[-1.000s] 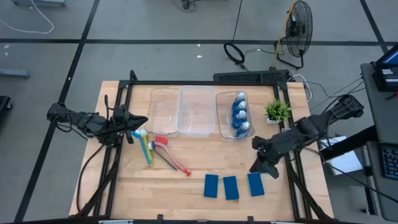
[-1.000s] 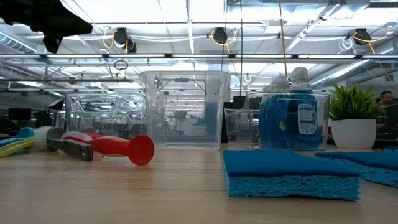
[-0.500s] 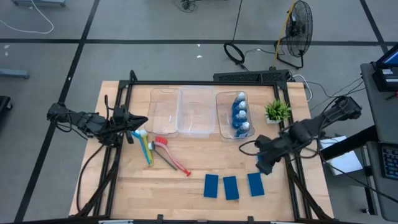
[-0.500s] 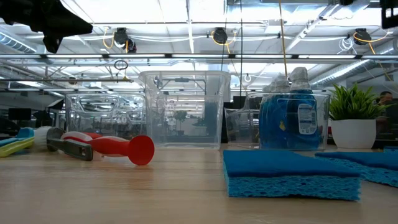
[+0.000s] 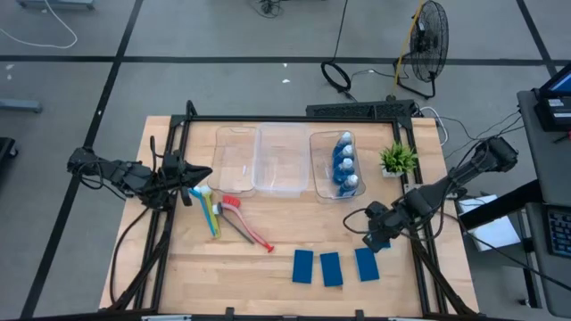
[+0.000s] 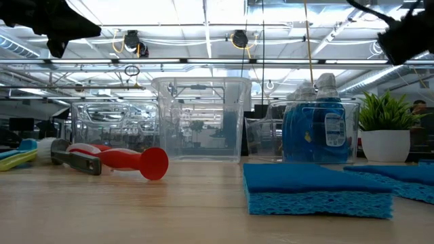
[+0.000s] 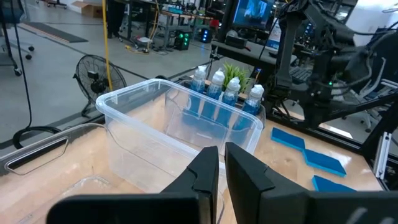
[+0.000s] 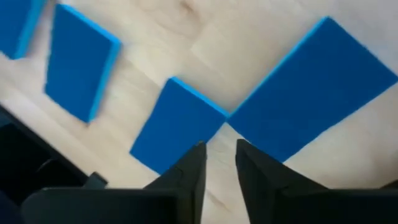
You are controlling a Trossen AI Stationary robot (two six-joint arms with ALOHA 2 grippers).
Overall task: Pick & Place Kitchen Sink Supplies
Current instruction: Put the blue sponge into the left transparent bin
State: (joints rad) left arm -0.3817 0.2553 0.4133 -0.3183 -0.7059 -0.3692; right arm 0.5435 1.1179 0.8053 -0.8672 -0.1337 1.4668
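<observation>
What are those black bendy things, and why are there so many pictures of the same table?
They are two robot arms, each ending in a two-finger tool for picking things up. One camera looks down from above, one sits at table height, and one rides on each arm's wrist.

On the wooden table lie dish brushes, blue sponges, three clear bins, one holding small blue bottles, and a little plant.

The left tool waits by the brushes, shut and holding nothing. The right tool hangs above the sponges with its fingers slightly apart, holding nothing.
</observation>
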